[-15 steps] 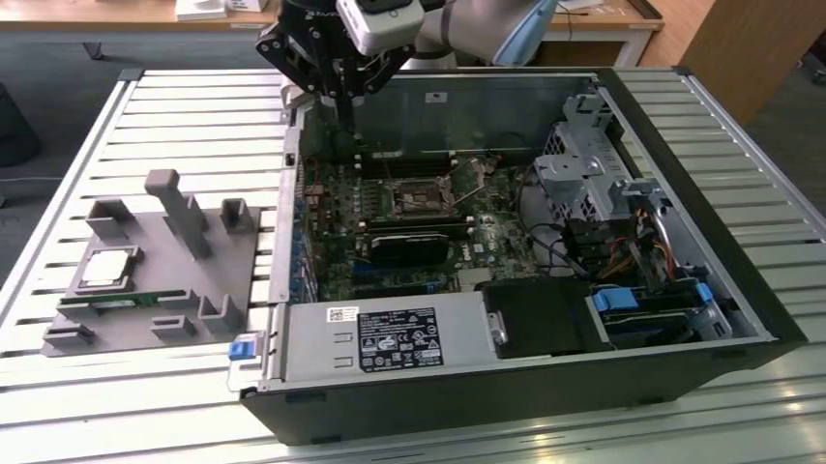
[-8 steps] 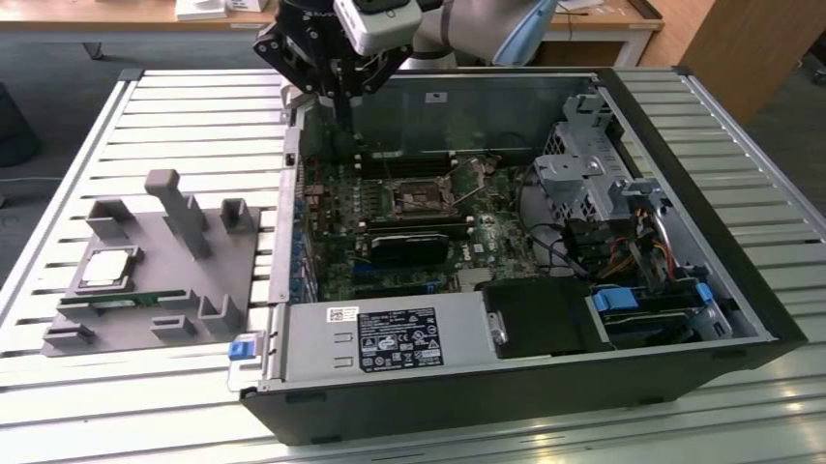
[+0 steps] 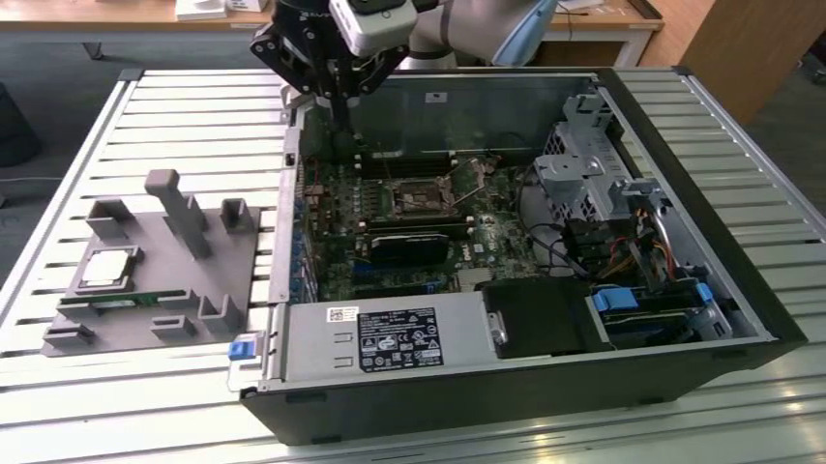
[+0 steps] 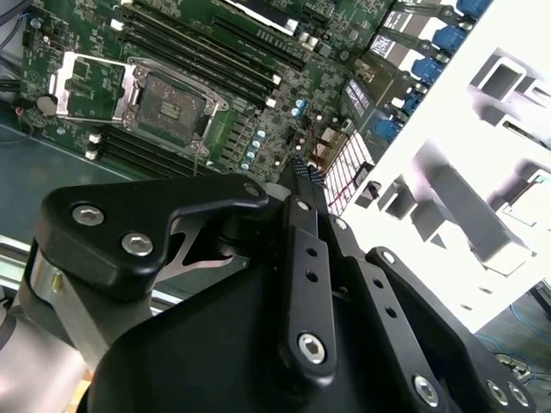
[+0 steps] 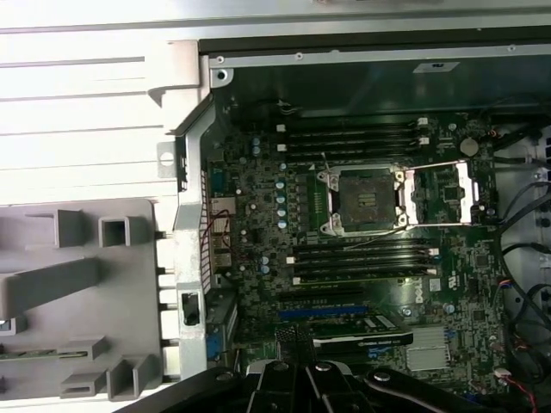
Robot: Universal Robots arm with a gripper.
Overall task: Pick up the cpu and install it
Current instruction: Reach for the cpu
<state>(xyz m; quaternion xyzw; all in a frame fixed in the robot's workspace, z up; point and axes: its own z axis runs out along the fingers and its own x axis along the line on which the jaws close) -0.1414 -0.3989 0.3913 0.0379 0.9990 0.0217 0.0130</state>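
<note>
The cpu (image 3: 110,269), a flat silver square, lies in a recess of the grey fixture (image 3: 181,290) on the exterior view's left, beside the open computer case. My gripper (image 3: 342,124) hangs over the far left corner of the case, well away from the cpu. Its black fingers (image 4: 300,172) meet at the tip with nothing between them. The motherboard's cpu socket (image 5: 362,200) stands empty with its metal load plate (image 5: 448,191) swung open. It also appears as the socket (image 3: 420,200) and the socket (image 4: 168,107).
A green memory stick (image 3: 123,302) lies in the fixture below the cpu. Upright grey posts (image 3: 174,208) rise from the fixture. The case holds a power supply (image 3: 387,338), drive cage (image 3: 587,174), cables (image 3: 633,256) and memory slots (image 5: 353,138). The slatted table (image 3: 193,106) surrounds it.
</note>
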